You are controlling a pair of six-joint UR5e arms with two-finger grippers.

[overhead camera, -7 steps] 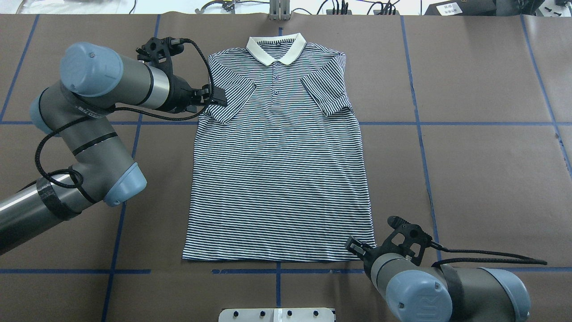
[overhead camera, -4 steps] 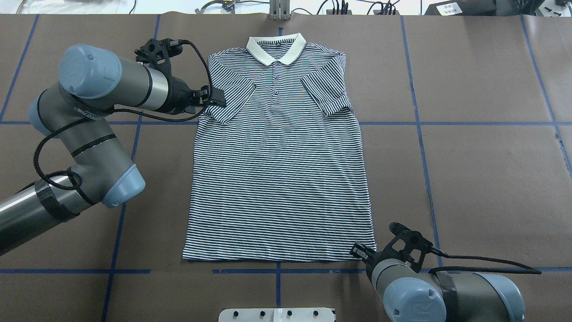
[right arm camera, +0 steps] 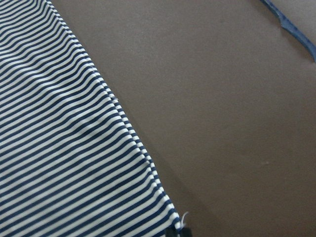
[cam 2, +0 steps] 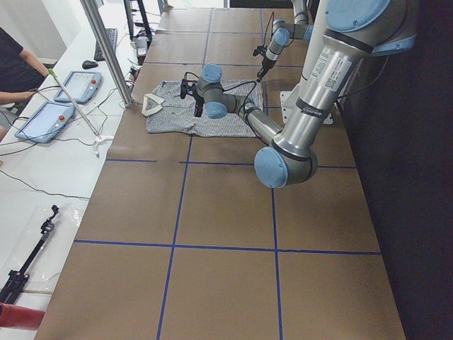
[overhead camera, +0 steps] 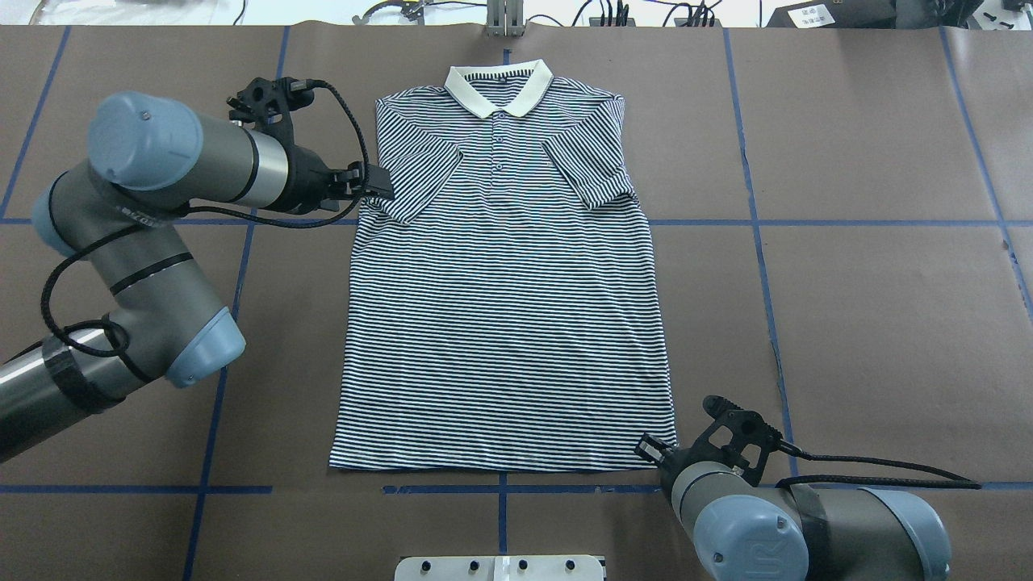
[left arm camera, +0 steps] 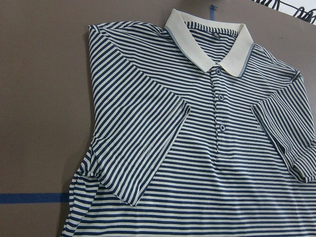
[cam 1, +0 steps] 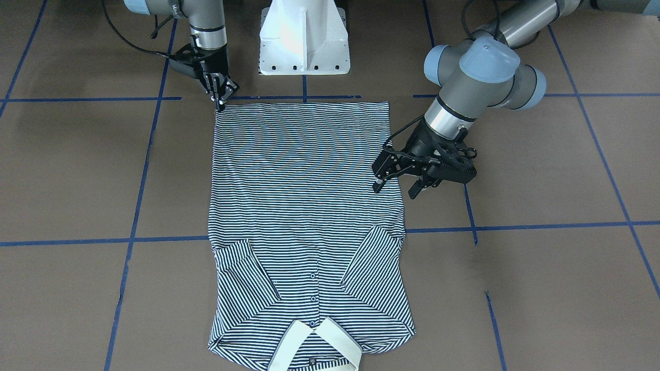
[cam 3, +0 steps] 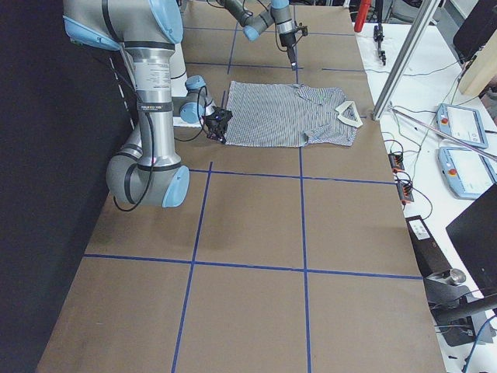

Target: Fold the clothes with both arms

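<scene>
The striped polo shirt (overhead camera: 500,323) lies flat, face up, on the brown table, cream collar at the far edge and both sleeves folded in over the chest. My left gripper (overhead camera: 378,186) is open and empty, hovering at the shirt's left edge by the folded sleeve. In the front view (cam 1: 395,189) one fingertip is over the cloth and the other is outside it. My right gripper (cam 1: 220,104) stands upright with its fingers together on the near right hem corner, which also shows in the overhead view (overhead camera: 648,449). The right wrist view shows that corner (right arm camera: 168,217) running to a dark fingertip.
The white pedestal base (cam 1: 304,36) stands just behind the hem. A white bracket (overhead camera: 500,569) sits at the near table edge and a metal post (overhead camera: 504,20) beyond the collar. Blue tape lines (overhead camera: 807,223) cross the brown cover. Desks with tablets (cam 2: 49,113) flank the far side.
My left arm has barely moved, its open gripper still by the folded sleeve at the shirt's edge. My right gripper has lowered slightly and closed on the hem corner.
</scene>
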